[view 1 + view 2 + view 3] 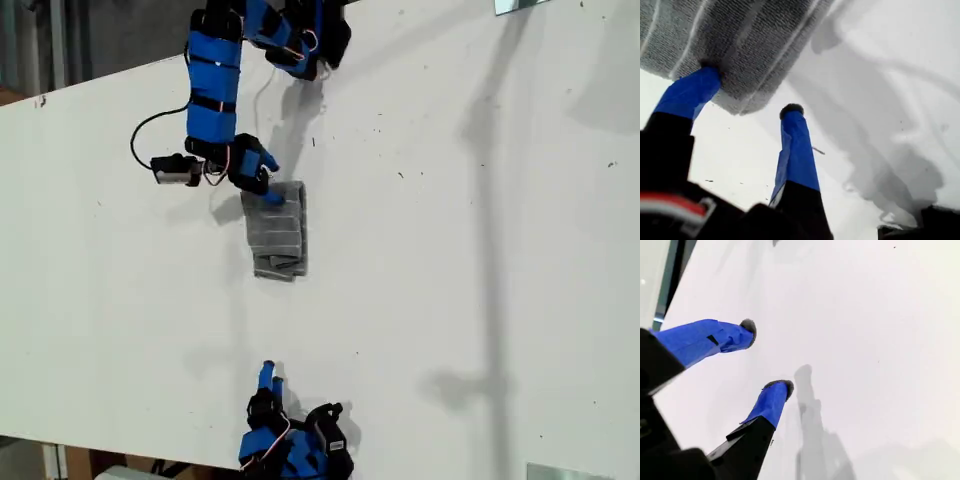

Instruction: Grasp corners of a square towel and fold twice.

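We see the white table point(450, 280) filling nearly the whole exterior view, tilted in the frame, its surface marked by small dark specks and long soft shadows.

On it, a little toward the exterior view's left of centre and in the upper half, lies the towel point(276, 231). It is folded into a narrow grey bundle with its layers stacked unevenly, and its pale stripes show more clearly in the first wrist view point(735, 45).

Our first arm point(213, 90), wrapped in blue, reaches down from the top of the exterior view. My first gripper point(262, 185) sits at the upper end of the folded towel. In the first wrist view its jaws are spread: one blue finger point(690, 92) has its tip over the top of the towel's edge, the other finger point(796, 145) stands apart from the cloth over bare table. It grips nothing.

My second gripper point(270, 379) is at the bottom edge of the exterior view, well apart from the towel. In the second wrist view its two blue fingers point(771, 402) are parted over bare table, holding nothing.
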You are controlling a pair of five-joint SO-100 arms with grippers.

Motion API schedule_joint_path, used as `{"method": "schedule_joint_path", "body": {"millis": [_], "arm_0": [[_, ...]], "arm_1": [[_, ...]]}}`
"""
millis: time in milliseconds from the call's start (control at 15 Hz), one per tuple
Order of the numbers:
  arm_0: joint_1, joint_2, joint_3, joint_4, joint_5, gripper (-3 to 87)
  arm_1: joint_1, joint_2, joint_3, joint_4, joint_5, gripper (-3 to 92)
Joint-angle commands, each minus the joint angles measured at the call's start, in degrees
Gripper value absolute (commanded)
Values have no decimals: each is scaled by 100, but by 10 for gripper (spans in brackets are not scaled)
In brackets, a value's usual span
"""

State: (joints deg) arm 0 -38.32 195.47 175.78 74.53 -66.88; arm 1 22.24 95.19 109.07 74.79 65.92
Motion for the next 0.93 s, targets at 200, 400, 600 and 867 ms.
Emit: {"method": "schedule_joint_path", "body": {"millis": [200,400,600,867], "arm_0": [[26,18,-18,26,-97,189],[26,44,-18,35,-97,189],[44,255,-18,97,70,189],[545,290,70,123,-492,183]], "arm_1": [[378,3164,2487,123,563,272],[-158,6478,4289,-220,1415,268],[-809,9158,4614,545,1863,284],[-1582,9360,4957,976,4131,283]]}}
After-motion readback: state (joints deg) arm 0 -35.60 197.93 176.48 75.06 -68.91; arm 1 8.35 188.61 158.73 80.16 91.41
